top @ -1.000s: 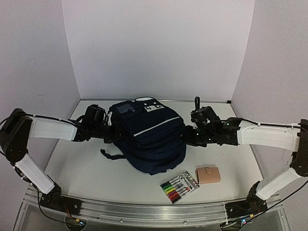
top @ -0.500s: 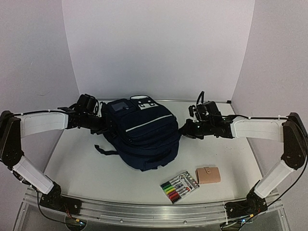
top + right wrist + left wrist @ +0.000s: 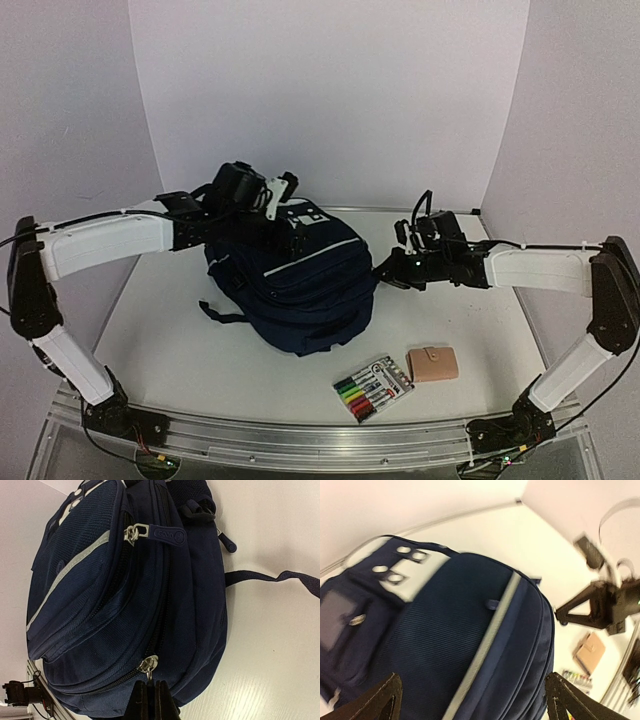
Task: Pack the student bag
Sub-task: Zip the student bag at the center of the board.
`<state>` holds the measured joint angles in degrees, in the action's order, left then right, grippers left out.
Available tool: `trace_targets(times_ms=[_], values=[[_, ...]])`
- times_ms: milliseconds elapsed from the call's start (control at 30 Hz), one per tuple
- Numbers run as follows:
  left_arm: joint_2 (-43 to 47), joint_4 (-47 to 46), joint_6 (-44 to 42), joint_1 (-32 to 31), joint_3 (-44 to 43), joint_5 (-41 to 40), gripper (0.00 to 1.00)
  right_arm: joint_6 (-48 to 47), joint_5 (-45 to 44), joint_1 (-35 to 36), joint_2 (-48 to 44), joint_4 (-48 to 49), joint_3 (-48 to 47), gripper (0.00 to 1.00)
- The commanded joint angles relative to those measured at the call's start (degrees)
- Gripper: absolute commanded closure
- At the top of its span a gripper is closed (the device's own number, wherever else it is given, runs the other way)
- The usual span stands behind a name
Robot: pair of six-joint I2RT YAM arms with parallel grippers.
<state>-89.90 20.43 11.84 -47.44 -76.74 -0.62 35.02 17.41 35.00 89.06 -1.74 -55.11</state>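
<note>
Right wrist showed our right pincer (image 3: 148, 695) pinching a zip pull (image 3: 147, 666) on the bag (image 3: 100, 605); the left pincer (image 3: 472, 705) hung spread. We judged a pull along the teeth best.

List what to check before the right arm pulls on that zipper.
1. Right fingers shut on the zipper pull: ok, they look pinched on it.
2. Left fingers free: ok, open above the student bag, holding nothing.
3. Bag braced against the pull: not ok, nothing holds it down.
4. Compartment open for packing: not ok, the zips look closed.
5. Marker pack and tan wallet out of the way: ok, on the table in front of the bag, apart from it.
6. Loose strap free to move: cannot tell.
</note>
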Motion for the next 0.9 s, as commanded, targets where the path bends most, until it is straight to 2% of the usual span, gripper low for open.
trace_targets(times_ms=[0,133,400,433,633,867], values=[[-9.7,0.5,-7.5,-3.8,-7.5,-1.8,0.0,1.7,1.3,-0.3,-2.8,3.6,1.0,1.0],[-15.6,-0.1,-11.2,-5.5,-13.5,-2.0,0.0,2.4,1.4,-0.2,-3.8,3.9,1.9,1.0],[-21.8,-3.3,-13.9,-6.3,-18.7,-3.3,0.01,3.6,1.5,-0.3,-4.2,4.4,2.0,1.0],[-22.1,-3.5,-14.4,-6.4,-19.2,-3.2,0.03,3.7,1.5,-0.3,-4.1,4.5,2.0,1.0],[-23.9,-3.9,-16.3,-6.6,-20.3,0.6,0.29,4.7,0.9,-0.3,-3.8,4.5,1.7,1.0],[-25.0,-4.4,-18.9,-7.2,-20.1,4.8,0.3,5.2,0.4,-0.2,-3.8,4.5,2.0,1.0]])
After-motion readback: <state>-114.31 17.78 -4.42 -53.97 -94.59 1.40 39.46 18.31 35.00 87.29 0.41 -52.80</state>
